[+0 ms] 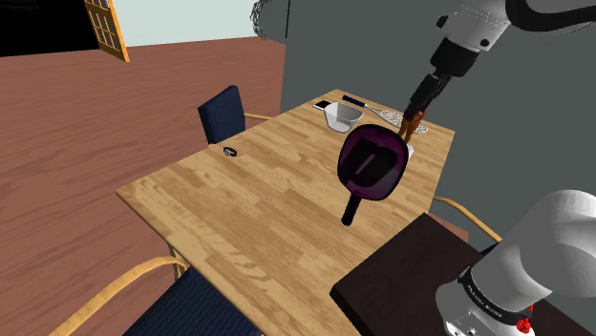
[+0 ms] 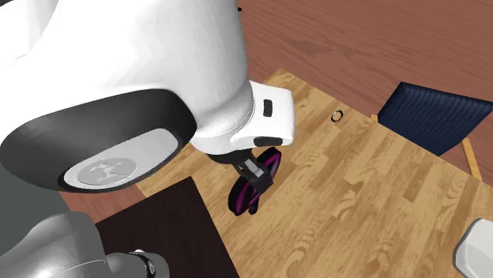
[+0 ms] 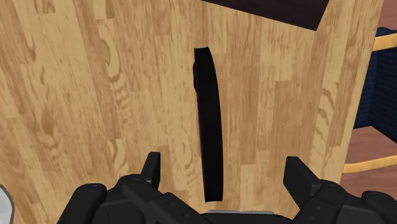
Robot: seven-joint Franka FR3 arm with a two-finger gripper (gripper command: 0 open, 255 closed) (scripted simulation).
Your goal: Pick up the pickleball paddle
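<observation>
A black two-finger gripper (image 3: 224,164) hangs over a light wooden table (image 1: 239,205), its fingers spread wide and clasping nothing. A dark pickleball paddle with a magenta rim (image 1: 371,164) sits edge-on between the fingers, which do not touch it. The paddle is upright over the table, handle down, near the table edge beside the dark brown stand (image 1: 406,277). A white bowl (image 1: 344,116) rests toward the table's far end.
</observation>
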